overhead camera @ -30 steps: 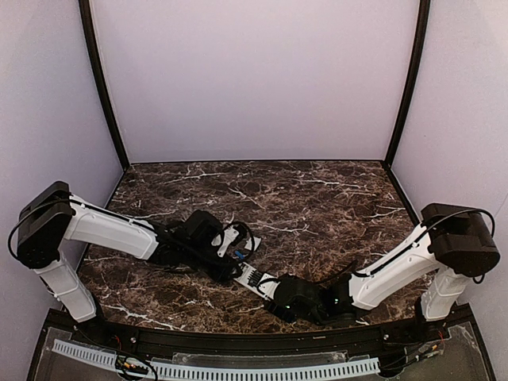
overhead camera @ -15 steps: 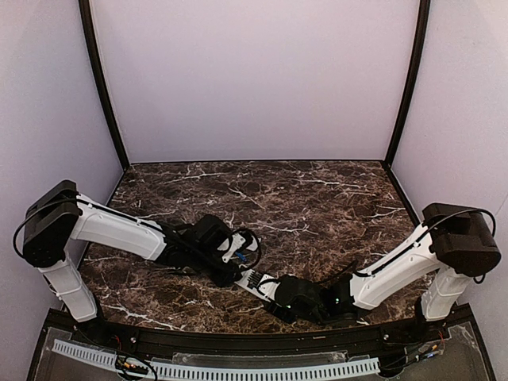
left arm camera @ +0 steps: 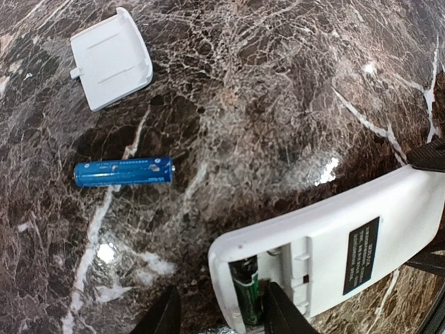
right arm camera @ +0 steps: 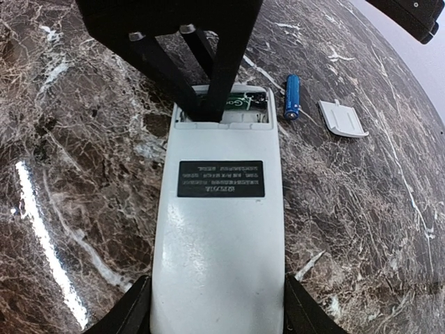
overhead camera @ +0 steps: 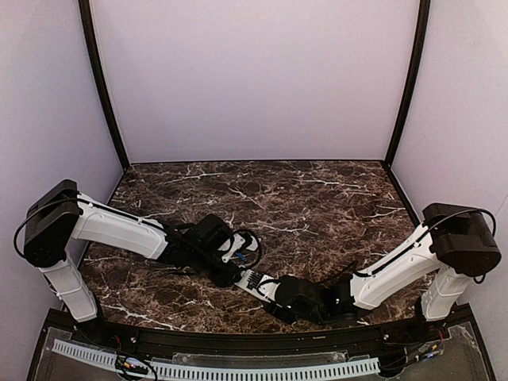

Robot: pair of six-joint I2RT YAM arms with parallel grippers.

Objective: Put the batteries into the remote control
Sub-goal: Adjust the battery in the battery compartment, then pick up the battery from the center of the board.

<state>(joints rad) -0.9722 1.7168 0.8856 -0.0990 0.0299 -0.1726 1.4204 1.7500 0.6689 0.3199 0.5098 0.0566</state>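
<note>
The left claw [left arm camera: 222, 316] hangs with its two dark fingers [left arm camera: 165, 316] apart, astride the open end of the white plastic rectangular remote control [left arm camera: 348, 236]. Bare marble shows between the outer finger and the handset's corner, so it clamps nothing. Between the fingers a dark green-and-black cylindrical battery [left arm camera: 245, 296] lies in one slot of the bay. I judge the claw sits there to settle that cell. The neighbouring slot is hidden by a finger.

In the left wrist view, a slim blue cylindrical battery [left arm camera: 124, 172] lies on its side at ten o'clock from the claw, apart from the handset. It rests on the dark brown, white-veined marble table top [left arm camera: 278, 104], likely waiting for its turn. Farther out, at eleven o'clock, rests the small loose white square plastic cover [left arm camera: 111, 57], set aside so the bay is reachable.

The right claw [right arm camera: 215, 313] is clamped on the handset's long sides at the end away from the bay. This pins it label-side up so it cannot slide under the other arm's push. In the right wrist view the bay sits at twelve o'clock.
</note>
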